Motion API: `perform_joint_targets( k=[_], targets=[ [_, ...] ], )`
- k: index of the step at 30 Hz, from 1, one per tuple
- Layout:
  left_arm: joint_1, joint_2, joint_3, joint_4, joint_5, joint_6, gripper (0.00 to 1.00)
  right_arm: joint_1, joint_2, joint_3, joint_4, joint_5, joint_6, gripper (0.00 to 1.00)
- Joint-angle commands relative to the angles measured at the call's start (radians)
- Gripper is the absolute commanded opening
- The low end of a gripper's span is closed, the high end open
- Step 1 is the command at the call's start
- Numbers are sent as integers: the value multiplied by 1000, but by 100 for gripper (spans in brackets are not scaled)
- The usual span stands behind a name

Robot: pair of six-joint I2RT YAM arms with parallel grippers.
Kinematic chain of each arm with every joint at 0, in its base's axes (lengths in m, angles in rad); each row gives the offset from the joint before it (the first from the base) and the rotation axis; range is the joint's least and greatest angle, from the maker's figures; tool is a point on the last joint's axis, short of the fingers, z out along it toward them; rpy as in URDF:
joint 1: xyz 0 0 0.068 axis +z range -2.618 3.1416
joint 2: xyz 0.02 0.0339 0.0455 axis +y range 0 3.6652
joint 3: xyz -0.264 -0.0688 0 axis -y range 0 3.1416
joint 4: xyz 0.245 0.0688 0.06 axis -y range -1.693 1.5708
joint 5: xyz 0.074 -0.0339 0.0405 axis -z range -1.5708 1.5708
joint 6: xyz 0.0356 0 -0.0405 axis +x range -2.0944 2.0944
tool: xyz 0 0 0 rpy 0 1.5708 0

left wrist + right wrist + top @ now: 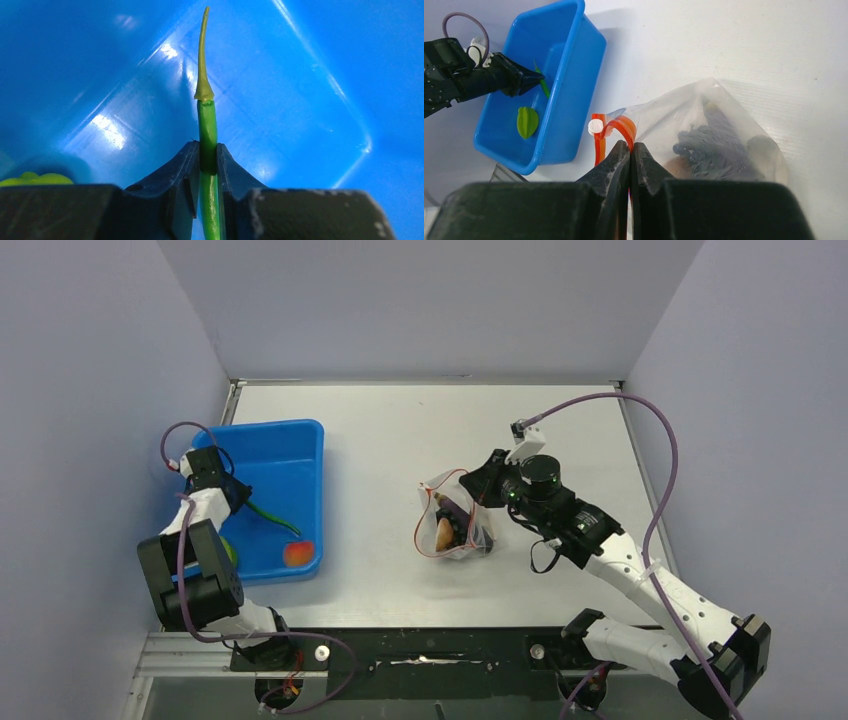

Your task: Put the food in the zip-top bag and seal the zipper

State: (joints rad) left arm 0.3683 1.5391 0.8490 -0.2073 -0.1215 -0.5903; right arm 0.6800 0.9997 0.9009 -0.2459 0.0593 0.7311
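Observation:
Inside the blue tray, my left gripper is shut on the long thin green pod, whose pale stem points away from me. An orange-red fruit and a lime-green fruit lie in the tray's near end. The clear zip-top bag lies mid-table with the dark grape bunch and a pale piece inside. My right gripper is shut on the bag's mouth at the red zipper, which arches upward.
A white slider tab sits on the zipper. The tray stands left of the bag with a strip of bare table between them. Purple cables loop over both arms. Grey walls enclose the table.

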Motion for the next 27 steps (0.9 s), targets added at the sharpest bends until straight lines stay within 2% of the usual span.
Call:
perform_joint_targets(
  k=[1,13,22,27],
  targets=[
    [-2,-122,-12,31,19,-6,15,-7,5,24,57,-12,26,0],
    [-20,-434,-138,143,103,14,14,-6,57,39,71,-51,72,0],
    [-114,-633,-107,137,104,85,14,-7,115,66,82,-77,121,0],
    [-153,-718,-84,186,176,57,14,-4,143,84,90,-78,153,0]
  ],
)
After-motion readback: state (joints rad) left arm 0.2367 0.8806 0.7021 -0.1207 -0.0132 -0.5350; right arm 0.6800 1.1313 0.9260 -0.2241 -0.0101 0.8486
